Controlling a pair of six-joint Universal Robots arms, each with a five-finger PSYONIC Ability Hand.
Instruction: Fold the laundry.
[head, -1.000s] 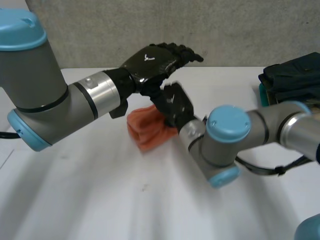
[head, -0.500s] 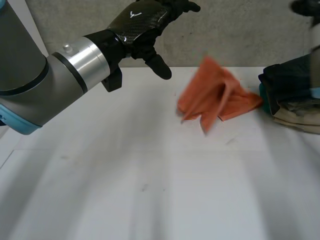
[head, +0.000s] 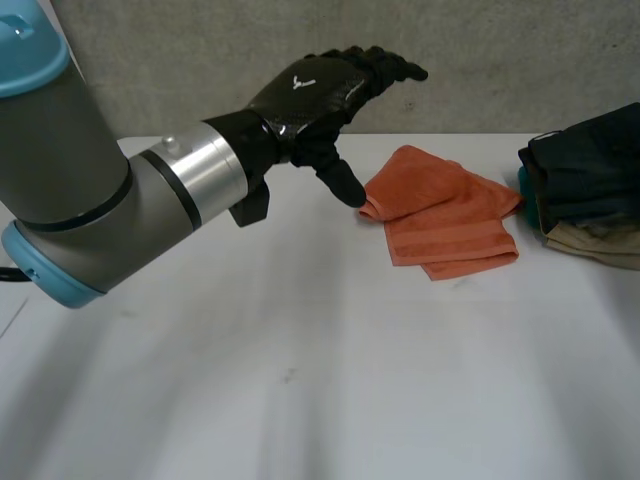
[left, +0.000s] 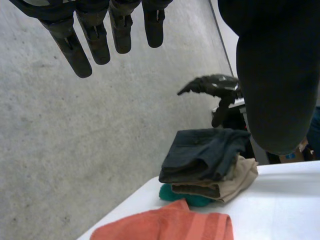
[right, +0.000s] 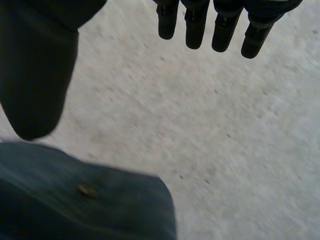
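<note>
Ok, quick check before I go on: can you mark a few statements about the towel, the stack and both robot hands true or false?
1. The orange towel lies on the white table, in neither robot hand. True.
2. The left robot hand is shut on the towel. False: its fingers are straight and it hovers beside the towel, holding nothing.
3. The towel sits on top of the clothes stack. False: it lies on the table beside the stack.
4. A dark garment tops the stack. True.
5. The right robot hand is open. True.
</note>
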